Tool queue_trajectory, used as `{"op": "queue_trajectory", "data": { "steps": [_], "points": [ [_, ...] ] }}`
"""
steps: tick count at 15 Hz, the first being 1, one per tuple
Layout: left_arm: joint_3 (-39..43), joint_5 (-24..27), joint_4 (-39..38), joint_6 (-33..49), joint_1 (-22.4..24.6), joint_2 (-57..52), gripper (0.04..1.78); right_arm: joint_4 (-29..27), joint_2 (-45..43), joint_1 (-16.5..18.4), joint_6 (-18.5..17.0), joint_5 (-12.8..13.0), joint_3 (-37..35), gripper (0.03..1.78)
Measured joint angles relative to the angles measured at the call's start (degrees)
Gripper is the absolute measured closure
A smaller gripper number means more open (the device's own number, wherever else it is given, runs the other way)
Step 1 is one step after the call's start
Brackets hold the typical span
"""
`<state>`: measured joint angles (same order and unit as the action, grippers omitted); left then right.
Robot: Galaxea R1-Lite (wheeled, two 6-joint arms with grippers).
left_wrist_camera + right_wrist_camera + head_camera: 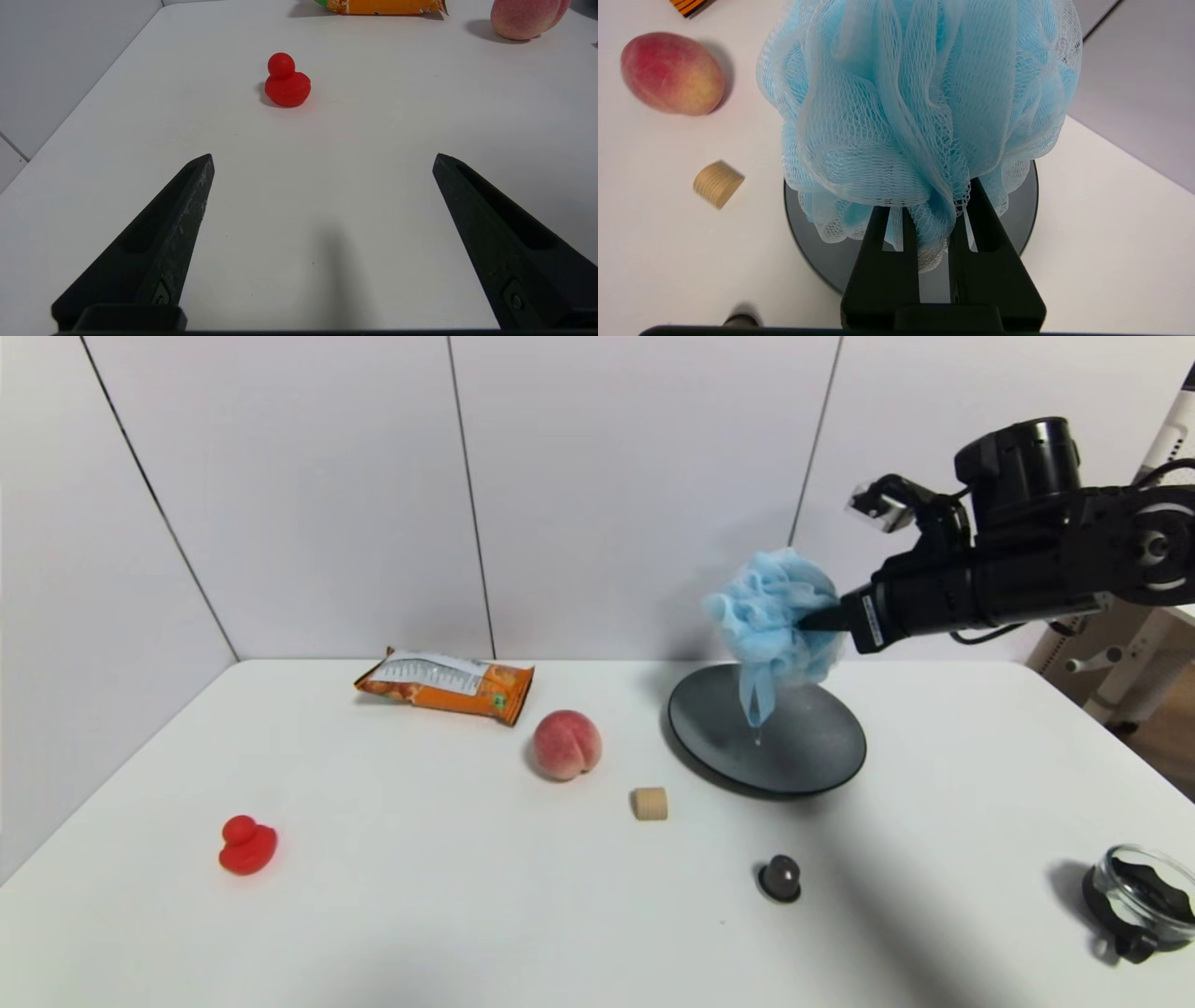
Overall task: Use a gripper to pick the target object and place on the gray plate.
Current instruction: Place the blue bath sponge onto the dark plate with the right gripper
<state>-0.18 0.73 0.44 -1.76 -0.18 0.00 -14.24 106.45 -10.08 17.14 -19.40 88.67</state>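
Note:
The light blue mesh bath pouf [775,616] hangs in the air above the gray plate [812,747], its loop dangling down toward the plate's middle. My right gripper [810,621] reaches in from the right and is shut on the pouf. In the right wrist view the pouf [920,107] fills the upper middle, the two dark fingers [887,252] pinch its mesh, and the plate [817,247] lies underneath. My left gripper [322,161] is open and empty, low over the bare table near the front left; it does not show in the head view.
A pink peach [566,744], a small wooden cylinder [650,804] and an orange snack bag [446,684] lie left of the plate. A red duck [246,846] sits front left. A dark round knob [780,877] lies in front of the plate. A glass jar with black lid [1141,899] is front right.

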Motion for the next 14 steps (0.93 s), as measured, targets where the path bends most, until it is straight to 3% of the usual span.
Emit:
{"op": "queue_trajectory", "data": {
  "steps": [5,10,14],
  "points": [
    [0.0,0.0,0.0,0.0,0.0,0.0,0.13,-0.3,5.3,-0.4,0.6,-0.5,1.0,1.59],
    [0.0,0.0,0.0,0.0,0.0,0.0,0.13,-0.1,7.0,0.2,1.5,-1.2,1.2,0.93],
    [0.0,0.0,0.0,0.0,0.0,0.0,0.13,-0.4,5.4,0.3,1.0,-1.1,1.3,0.60]
  ]
}}
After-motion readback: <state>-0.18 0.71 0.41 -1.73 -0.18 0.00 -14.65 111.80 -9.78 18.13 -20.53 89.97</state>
